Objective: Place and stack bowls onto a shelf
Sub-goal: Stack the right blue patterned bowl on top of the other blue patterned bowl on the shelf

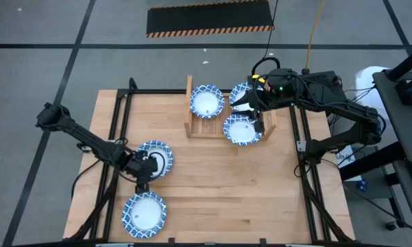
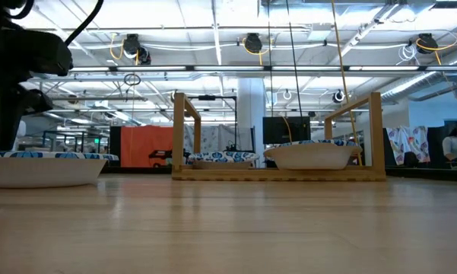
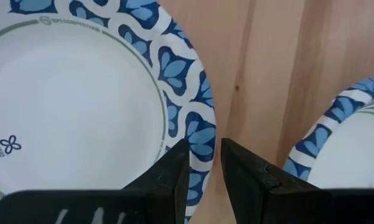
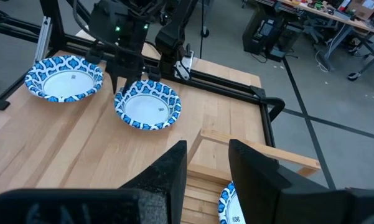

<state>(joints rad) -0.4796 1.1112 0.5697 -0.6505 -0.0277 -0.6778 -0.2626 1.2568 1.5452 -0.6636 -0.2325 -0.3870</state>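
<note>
Five bowls show from above. Three sit at the shelf (image 1: 199, 127): one bowl (image 1: 207, 101) on the left half of the slats, a second (image 1: 243, 129) at the front right edge, a third (image 1: 240, 92) mostly hidden behind the right gripper (image 1: 255, 113). Two more lie on the table (image 1: 219, 192) near the left arm: a near bowl (image 1: 144, 211) at the front edge and a far bowl (image 1: 158, 156) just behind it. Left gripper (image 3: 204, 168) hangs low over the far bowl's rim; wrist view shows its fingers (image 3: 168, 177) parted by a narrow gap with the patterned rim lying in that gap, one finger inside the bowl, one outside. Looks set to pinch the rim, not yet clenched on it. Rim grab is probably the only hold such a shallow bowl offers. Right gripper hovers over the shelf's right half, fingers apart with nothing between them, released; likely placed there to deal with the front bowl, which sits partly off the slats. Low view shows that bowl (image 2: 310, 155) resting tilted between the uprights. Writing: a small flower mark with two lines of tiny print inside the far bowl (image 3: 5, 147), and print along the inner rim ring, both too small to read.
</note>
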